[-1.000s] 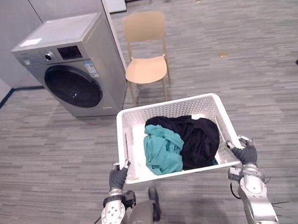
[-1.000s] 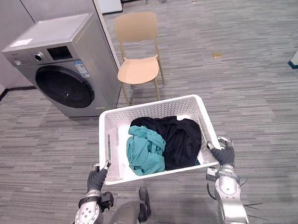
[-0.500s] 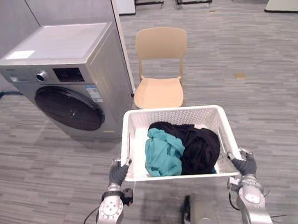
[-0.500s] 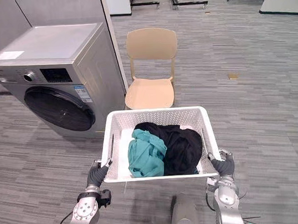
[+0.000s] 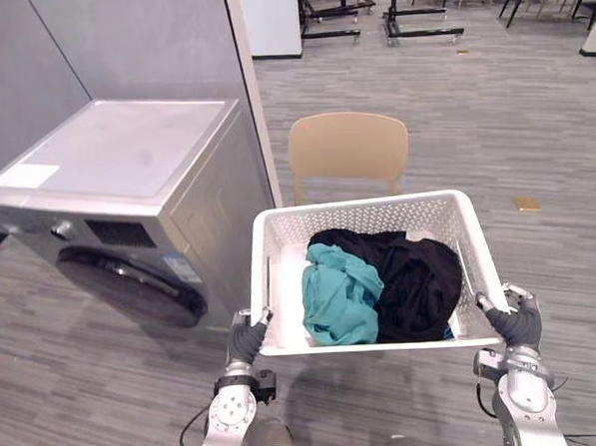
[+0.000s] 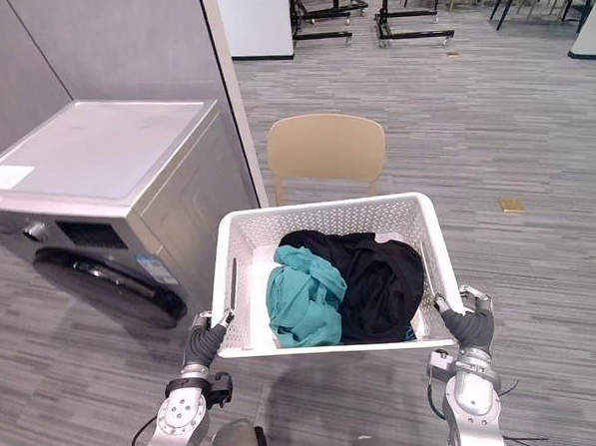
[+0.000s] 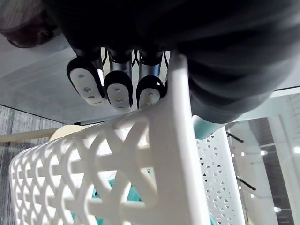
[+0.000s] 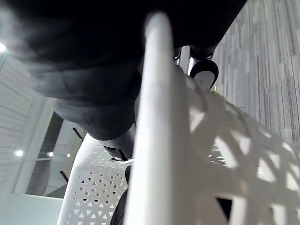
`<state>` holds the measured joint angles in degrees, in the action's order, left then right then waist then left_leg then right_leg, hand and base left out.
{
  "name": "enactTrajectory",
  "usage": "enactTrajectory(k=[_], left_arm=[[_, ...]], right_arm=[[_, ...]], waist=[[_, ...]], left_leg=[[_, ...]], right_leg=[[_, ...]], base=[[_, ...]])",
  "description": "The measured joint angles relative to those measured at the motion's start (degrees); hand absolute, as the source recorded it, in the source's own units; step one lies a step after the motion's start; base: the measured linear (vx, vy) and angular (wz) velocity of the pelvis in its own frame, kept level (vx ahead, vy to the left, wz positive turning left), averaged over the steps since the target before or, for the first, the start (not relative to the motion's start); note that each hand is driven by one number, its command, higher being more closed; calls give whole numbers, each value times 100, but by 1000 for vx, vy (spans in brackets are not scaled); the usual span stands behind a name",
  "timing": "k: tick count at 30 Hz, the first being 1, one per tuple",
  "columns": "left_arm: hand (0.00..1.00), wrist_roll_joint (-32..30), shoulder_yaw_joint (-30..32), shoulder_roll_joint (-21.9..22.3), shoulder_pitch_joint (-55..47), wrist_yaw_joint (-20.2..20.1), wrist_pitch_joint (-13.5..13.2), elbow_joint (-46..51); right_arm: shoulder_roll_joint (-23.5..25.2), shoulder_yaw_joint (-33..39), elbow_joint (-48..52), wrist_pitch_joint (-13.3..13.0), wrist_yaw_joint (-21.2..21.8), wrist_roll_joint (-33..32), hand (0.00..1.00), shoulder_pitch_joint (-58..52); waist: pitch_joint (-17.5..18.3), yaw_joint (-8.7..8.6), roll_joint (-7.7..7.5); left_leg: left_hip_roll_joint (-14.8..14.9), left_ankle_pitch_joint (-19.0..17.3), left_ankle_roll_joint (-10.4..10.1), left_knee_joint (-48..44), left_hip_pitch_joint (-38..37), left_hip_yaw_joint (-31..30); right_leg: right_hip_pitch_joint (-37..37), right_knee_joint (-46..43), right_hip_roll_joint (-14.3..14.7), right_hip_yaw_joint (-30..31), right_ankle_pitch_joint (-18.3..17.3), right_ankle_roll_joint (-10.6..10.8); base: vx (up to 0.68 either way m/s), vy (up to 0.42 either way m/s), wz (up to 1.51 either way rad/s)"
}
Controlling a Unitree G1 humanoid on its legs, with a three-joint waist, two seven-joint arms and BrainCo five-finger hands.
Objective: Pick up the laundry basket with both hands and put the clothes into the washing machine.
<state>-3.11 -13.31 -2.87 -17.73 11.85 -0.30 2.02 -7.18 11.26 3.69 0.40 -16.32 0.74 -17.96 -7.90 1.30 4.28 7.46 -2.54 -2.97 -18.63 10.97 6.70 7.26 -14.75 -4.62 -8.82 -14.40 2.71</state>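
I hold a white perforated laundry basket (image 5: pixel 368 215) in the air in front of me, level. Inside lie a teal garment (image 5: pixel 340 299) on the left and a black garment (image 5: pixel 411 282) on the right. My left hand (image 5: pixel 246 340) is curled round the basket's left rim, its fingers (image 7: pixel 117 88) hooked over the edge. My right hand (image 5: pixel 514 325) grips the right rim (image 8: pixel 159 140) the same way. The grey front-loading washing machine (image 5: pixel 127 207) stands to the left, its round dark door (image 5: pixel 131 284) closed.
A beige chair (image 5: pixel 348 152) stands just beyond the basket, beside the washer. A grey wall panel (image 5: pixel 139 41) rises behind the machine. Metal racks (image 5: pixel 386 4) stand far back. A small tan scrap (image 5: pixel 526 203) lies on the grey plank floor at right.
The camera has moved closer to the washer and chair, and looks less steeply down. The basket stays gripped in both hands and now covers the chair's seat.
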Motion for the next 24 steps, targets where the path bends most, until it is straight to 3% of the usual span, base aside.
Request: enactTrajectory(k=[1, 3, 4, 5, 6, 7, 10, 13, 15, 19, 21, 24], left_arm=[[100, -51, 7, -141, 48, -10, 20, -183], [100, -195, 7, -183, 35, -33, 113, -211], [100, -208, 7, -188, 9, -34, 124, -244], [100, -217, 7, -193, -15, -35, 143, -258], [100, -231, 8, -216, -71, -34, 175, -259], [100, -239, 8, -246, -110, -32, 174, -258], [100, -401, 26, -303, -115, -21, 176, -254], [100, -444, 41, -309, -114, 80, 176, -255], [100, -519, 54, -334, -107, 102, 175, -255], [100, -665, 54, -177, 100, 221, 219, -452], [100, -665, 123, -181, 514, 344, 219, -597], [100, -664, 248, -189, 1470, 563, 214, -851]], right_arm=[[132, -5, -351, 30, 7, 39, 100, 61], [226, 0, -389, 28, 18, 115, 100, -46], [237, 0, -451, 29, 28, 202, 100, -20], [232, -1, -469, 30, 40, 235, 100, -4], [240, -13, -509, 29, 62, 288, 100, 9], [242, -26, -576, 29, 92, 307, 100, 15], [259, -65, -772, 28, 146, 338, 100, 11], [241, -124, -771, 25, 147, 347, 100, 15], [230, -169, -771, 21, 141, 406, 100, 16], [-8, -225, -931, 22, 131, 448, 100, 294], [-25, -226, -1007, 20, 44, 445, 100, 677], [-83, -218, -1158, 3, -238, 438, 100, 1429]], waist=[[52, -31, -239], [42, -45, -441], [-22, -11, -532], [-25, -4, -534], [-39, -14, -554], [-43, -44, -554], [-56, -82, -503], [-34, -75, -521], [-1, -71, -674], [2, -43, -420], [-113, -37, -396], [-572, -53, -404]], left_leg=[[-203, -84, 53, -33, -154, 81], [-433, -347, 229, 6, -254, 229], [-504, -521, 316, -29, -404, 477], [-532, -622, 338, -56, -448, 535], [-605, -786, 440, -86, -644, 688], [-647, -886, 505, -87, -797, 746], [-666, -1132, 563, -62, -1129, 769], [-678, -1240, 534, -37, -1180, 724], [-838, -1286, 457, -88, -1139, 621], [-639, -1338, 375, -323, -817, 418], [-581, -1325, 356, -422, -467, 424], [-544, -1324, 360, -801, 262, 422]], right_leg=[[40, -2, -222, 211, -71, 147], [8, -217, -503, 403, -92, 233], [-253, -809, -670, 599, -122, 337], [-439, -1238, -728, 688, -94, 427], [-850, -2214, -873, 881, 98, 788], [-1137, -2796, -958, 993, 261, 1013], [-1698, -3528, -932, 989, 49, 807], [-2132, -2820, -755, 862, -101, 637], [-2110, -1730, -698, 798, 319, 309], [-2079, -1293, -568, 548, 483, 169], [-2374, -1307, -534, 513, 601, 108], [-2918, -1329, -539, 499, 799, 113]], base=[[312, 225, -29], [308, 231, -25], [269, 254, -45], [197, 254, -64], [168, 244, -46], [180, 232, -37], [185, 155, -12], [160, 20, 15], [182, -61, 38], [156, -77, 19], [28, -38, 4], [-127, 12, 6]])
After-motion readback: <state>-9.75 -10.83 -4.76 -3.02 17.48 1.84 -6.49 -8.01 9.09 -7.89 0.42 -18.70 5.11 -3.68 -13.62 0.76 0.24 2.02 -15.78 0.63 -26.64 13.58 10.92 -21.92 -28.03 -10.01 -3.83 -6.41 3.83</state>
